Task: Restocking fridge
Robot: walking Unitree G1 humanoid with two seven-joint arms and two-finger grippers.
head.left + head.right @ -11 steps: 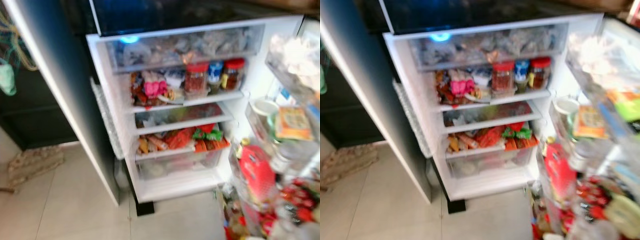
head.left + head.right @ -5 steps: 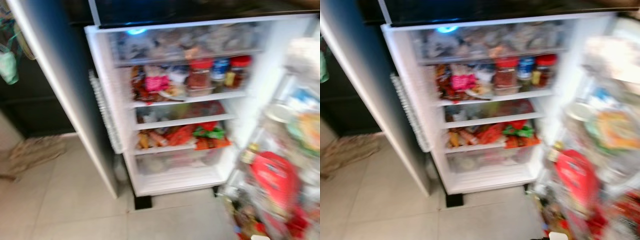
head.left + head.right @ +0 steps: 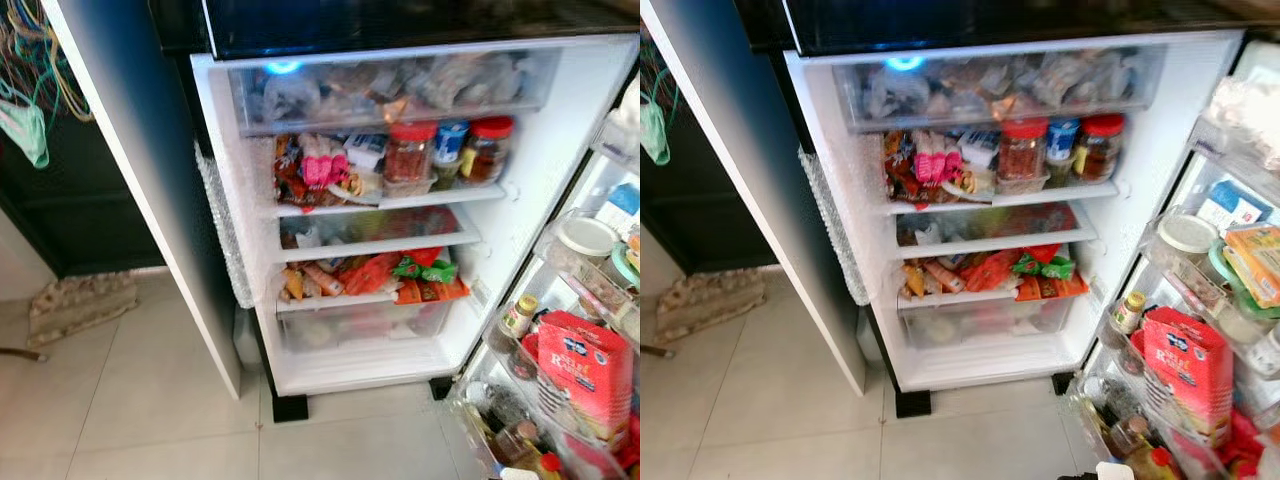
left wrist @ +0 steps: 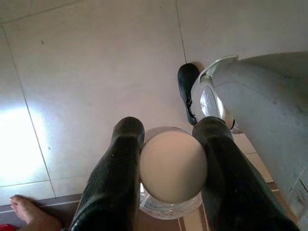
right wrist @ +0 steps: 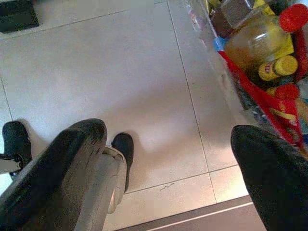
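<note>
The open white fridge (image 3: 560, 130) stands ahead with crowded shelves and a full door rack on the right. Low over the pale tiled floor (image 4: 86, 72), the left pincer (image 4: 173, 168) is clenched on a clear jar with a cream ribbed lid (image 4: 173, 166); the right pincer (image 5: 168, 159) hangs released, grasping nothing. Judging by this, the carry-to-fridge step is under way, and next the jar needs lifting toward a free shelf gap.

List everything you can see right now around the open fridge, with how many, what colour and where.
Fridge: one, white inside, door open.
Jars: three, two red lids and one blue, upper shelf.
Packets: several, red, orange and green, lower shelf.
Carton: one, red, door rack.
Sauce bottles: several, amber and yellow, red caps, bottom door rack.
Mat: one, beige, floor on the robot's left.
Person's foot: one, bare, on the floor.
Left gripper: black fingers shut on a clear jar with a cream lid.
Right gripper: black, open above the tiled floor.
</note>
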